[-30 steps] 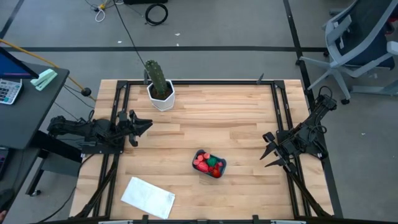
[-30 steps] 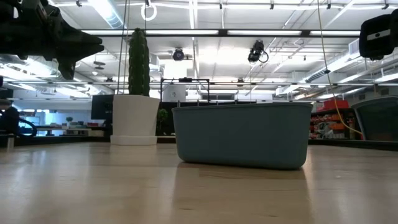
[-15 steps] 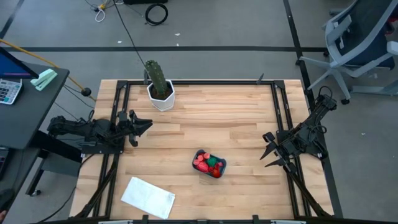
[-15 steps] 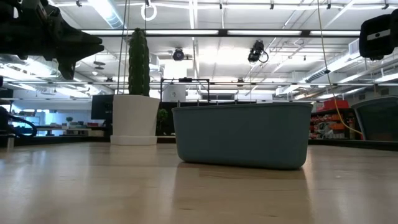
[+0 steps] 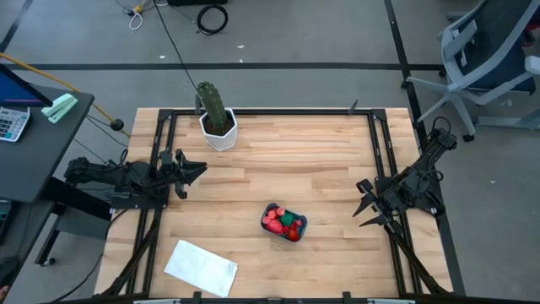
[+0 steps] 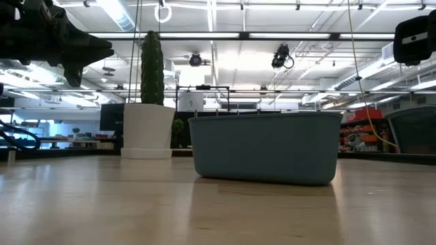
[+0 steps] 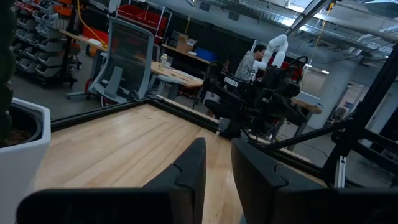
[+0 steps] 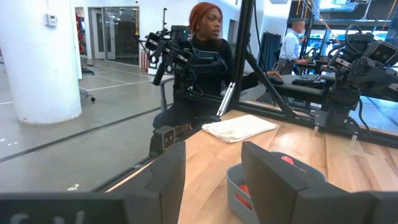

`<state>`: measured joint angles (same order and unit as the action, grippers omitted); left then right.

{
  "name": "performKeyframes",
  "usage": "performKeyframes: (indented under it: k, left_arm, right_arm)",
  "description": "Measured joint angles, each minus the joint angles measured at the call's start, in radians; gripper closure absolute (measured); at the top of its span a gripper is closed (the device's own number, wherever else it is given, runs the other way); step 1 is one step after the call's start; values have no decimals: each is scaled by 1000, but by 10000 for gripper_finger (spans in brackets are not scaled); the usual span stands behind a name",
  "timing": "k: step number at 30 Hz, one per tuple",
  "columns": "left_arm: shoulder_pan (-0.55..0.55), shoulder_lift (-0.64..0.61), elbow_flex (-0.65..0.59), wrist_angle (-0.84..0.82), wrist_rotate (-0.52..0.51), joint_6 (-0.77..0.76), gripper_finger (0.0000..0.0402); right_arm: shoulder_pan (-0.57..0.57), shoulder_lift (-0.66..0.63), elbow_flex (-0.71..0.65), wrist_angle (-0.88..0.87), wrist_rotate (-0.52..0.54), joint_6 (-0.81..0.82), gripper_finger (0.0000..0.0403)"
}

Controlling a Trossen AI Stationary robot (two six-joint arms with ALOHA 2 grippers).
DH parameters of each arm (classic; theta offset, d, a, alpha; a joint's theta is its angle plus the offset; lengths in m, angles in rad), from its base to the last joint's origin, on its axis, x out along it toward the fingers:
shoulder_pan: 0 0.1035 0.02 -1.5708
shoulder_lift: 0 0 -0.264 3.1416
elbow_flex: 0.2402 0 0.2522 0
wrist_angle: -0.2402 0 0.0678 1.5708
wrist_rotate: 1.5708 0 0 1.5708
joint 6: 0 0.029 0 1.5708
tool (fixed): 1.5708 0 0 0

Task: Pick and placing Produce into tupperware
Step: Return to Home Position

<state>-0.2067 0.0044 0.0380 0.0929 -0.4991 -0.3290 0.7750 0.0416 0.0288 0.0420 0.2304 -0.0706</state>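
Observation:
The teal-blue tupperware [image 5: 284, 222] stands on its base in the near middle of the table. It holds the produce [image 5: 279, 221], several red and pink pieces and one green piece [image 5: 292, 221]. In the low view only its wall [image 6: 266, 146] shows. The right wrist view shows its corner [image 8: 237, 187] with red pieces [image 8: 286, 160]. My left gripper [image 5: 199, 169] hovers at the table's left edge, open by a narrow gap [image 7: 217, 165]. My right gripper [image 5: 362, 203] hovers at the right edge, open [image 8: 211, 168]. Both are well away from the container.
A green cactus in a white pot [image 5: 216, 118] stands at the far left, also seen in the low view [image 6: 148, 102]. A flat white sheet [image 5: 201, 268] lies at the near left corner. Bare wood lies between the arms. A seated person [image 8: 208, 59] is beyond the table.

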Motion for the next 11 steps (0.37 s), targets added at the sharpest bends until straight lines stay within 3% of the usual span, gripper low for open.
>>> performKeyframes:
  k: [11]
  left_arm:
    - [0, 0, 0, 0, 0, 0, 313]
  right_arm:
    - [0, 0, 0, 0, 0, 0, 238]
